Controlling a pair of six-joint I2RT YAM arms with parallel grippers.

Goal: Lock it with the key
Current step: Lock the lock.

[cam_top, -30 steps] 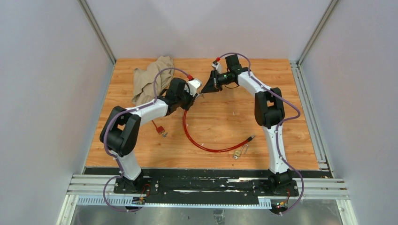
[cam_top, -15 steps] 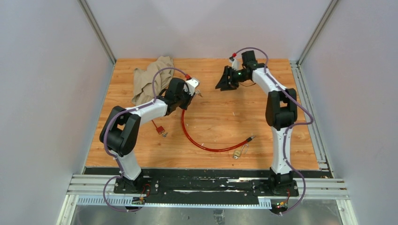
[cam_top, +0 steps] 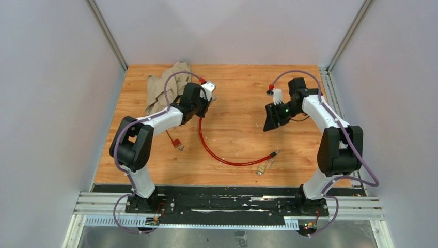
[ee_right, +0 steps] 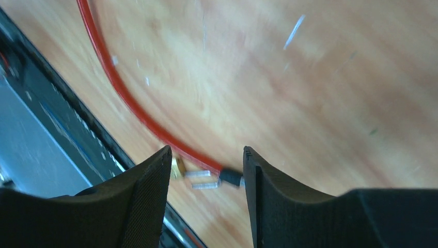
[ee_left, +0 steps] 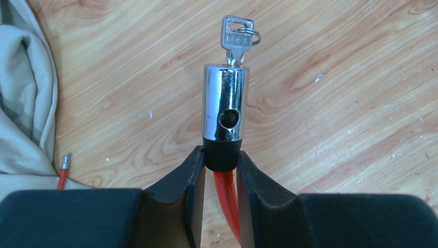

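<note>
A beige cloth (cam_top: 162,88) lies crumpled at the far left of the wooden tabletop (cam_top: 232,129), and a big red cable (cam_top: 217,157) curves across the middle. The left gripper (ee_left: 219,157) has its jaws pinching the black collar of the cable's chrome lock cylinder (ee_left: 225,108). The right gripper (ee_right: 206,160) hovers with its jaws spread, holding nothing. The small silver key (ee_left: 236,35) sticks in the cylinder's end.

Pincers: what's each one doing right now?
Left pincer: closed on the lock, key in its end.
Right pincer: open, empty.
</note>
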